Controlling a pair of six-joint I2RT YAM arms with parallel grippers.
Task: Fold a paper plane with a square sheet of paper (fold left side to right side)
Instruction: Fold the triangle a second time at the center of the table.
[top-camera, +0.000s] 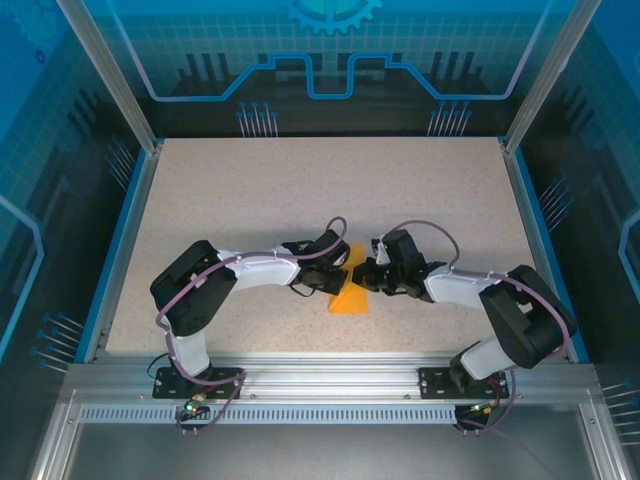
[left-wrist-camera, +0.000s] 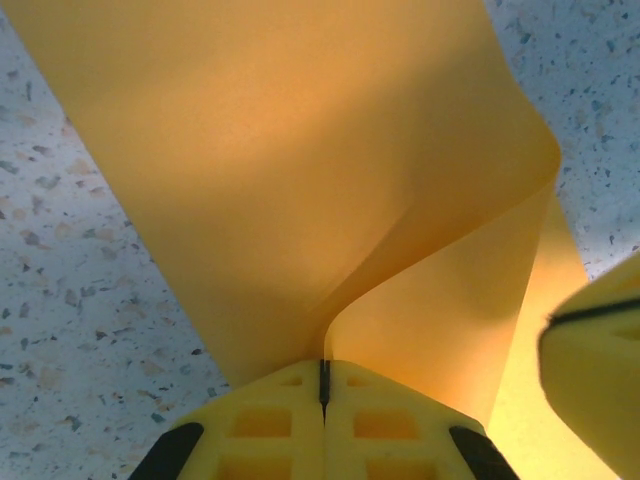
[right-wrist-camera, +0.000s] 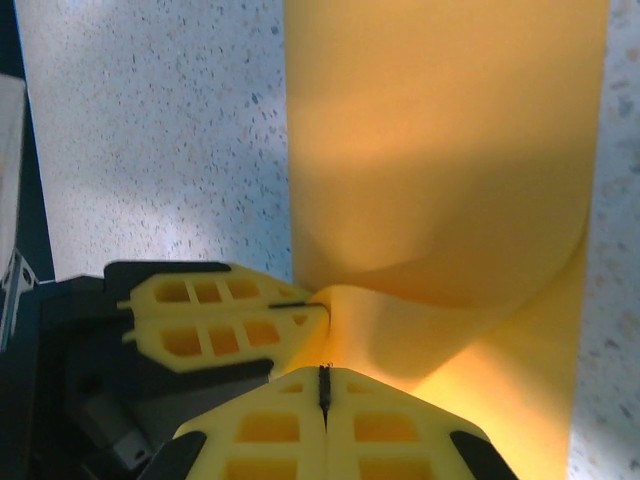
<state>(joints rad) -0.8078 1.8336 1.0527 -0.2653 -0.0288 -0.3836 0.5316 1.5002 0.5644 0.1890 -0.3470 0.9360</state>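
Orange paper (left-wrist-camera: 300, 150) pinched by the left end effector.

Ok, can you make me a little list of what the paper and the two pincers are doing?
paper: orange sheet, one part lifted and curled over, the rest flat on the table
left pincer: shut, pinching the sheet's lifted edge
right pincer: shut, over the sheet right beside the left one
table: speckled beige
fold: curved, not yet pressed flat

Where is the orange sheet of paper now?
The paper is near the middle of the table in the top view, toward the near edge, pinched by the left gripper.
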